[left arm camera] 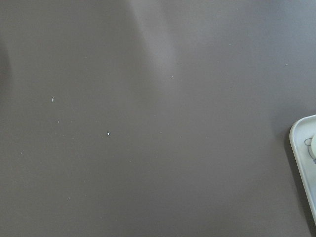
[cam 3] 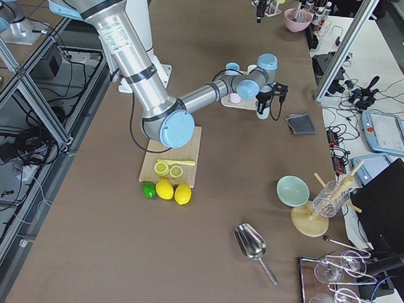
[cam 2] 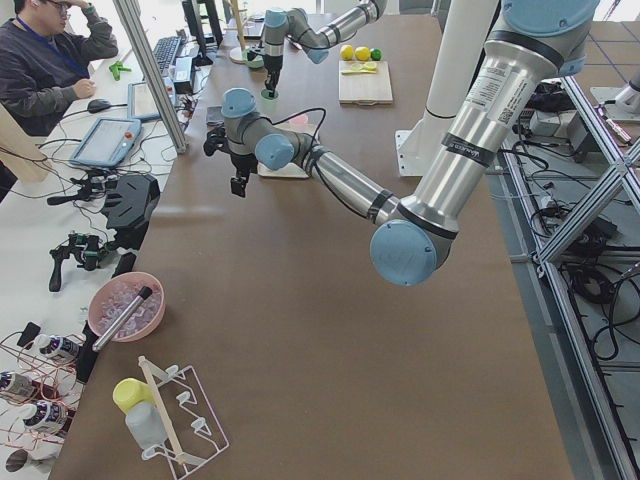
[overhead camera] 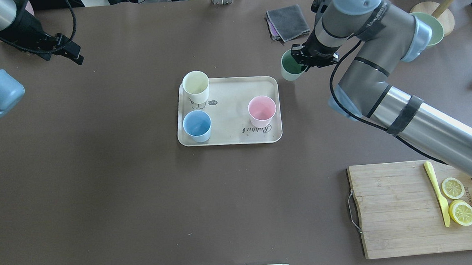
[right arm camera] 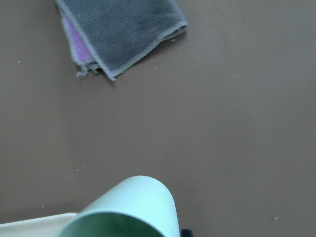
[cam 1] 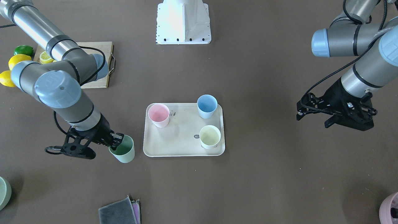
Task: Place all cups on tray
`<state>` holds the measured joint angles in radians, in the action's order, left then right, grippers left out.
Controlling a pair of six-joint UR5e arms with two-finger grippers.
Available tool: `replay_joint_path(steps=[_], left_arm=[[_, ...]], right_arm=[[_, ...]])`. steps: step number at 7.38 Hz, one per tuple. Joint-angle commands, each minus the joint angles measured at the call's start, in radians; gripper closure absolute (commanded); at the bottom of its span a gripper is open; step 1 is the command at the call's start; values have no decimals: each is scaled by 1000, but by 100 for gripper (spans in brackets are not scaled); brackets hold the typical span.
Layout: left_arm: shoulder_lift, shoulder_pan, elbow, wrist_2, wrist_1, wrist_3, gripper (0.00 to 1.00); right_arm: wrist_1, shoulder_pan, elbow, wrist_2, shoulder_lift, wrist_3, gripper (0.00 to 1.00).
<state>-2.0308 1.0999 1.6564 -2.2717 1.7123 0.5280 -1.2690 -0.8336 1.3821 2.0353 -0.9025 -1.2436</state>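
The cream tray (cam 1: 182,146) lies mid-table; it also shows in the overhead view (overhead camera: 225,94). On it stand the pink cup (cam 1: 159,115), the blue cup (cam 1: 207,106) and the cream-yellow cup (cam 1: 210,136), all upright. The green cup (cam 1: 123,150) is off the tray, just beside its corner, slightly tilted; it also shows in the overhead view (overhead camera: 290,65). My right gripper (cam 1: 116,139) is shut on its rim. I cannot tell whether the cup touches the table. My left gripper (cam 1: 313,120) hangs apart from the tray, empty, and looks open.
A wooden cutting board (overhead camera: 412,207) with lemon slices and a yellow knife (overhead camera: 437,194) is at the near right. Folded cloths (overhead camera: 287,22) lie beyond the green cup. A green bowl (overhead camera: 430,30) and a large pink vessel (cam 1: 390,208) stand near the table's edges.
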Motion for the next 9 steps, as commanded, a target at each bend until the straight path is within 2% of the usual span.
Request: replay_joint_path(steps=[1, 2, 4, 6, 8, 9], left_arm=[[0, 0, 0, 0, 1, 1, 3], [0, 0, 0, 0, 1, 3, 3], [1, -2, 2, 0, 1, 9, 3], [1, -5, 2, 0, 1, 9, 3], [3, -5, -1, 0, 3, 1, 3], [12, -5, -1, 0, 4, 1, 3]], right_arm=[[-7, 88, -6, -70, 74, -129, 100], [-6, 93, -6, -72, 79, -140, 90], [-13, 93, -11, -98, 76, -145, 1], [-23, 55, -3, -107, 73, -105, 0], [-38, -31, 1, -11, 38, 23, 0], [-38, -91, 26, 34, -37, 167, 0]])
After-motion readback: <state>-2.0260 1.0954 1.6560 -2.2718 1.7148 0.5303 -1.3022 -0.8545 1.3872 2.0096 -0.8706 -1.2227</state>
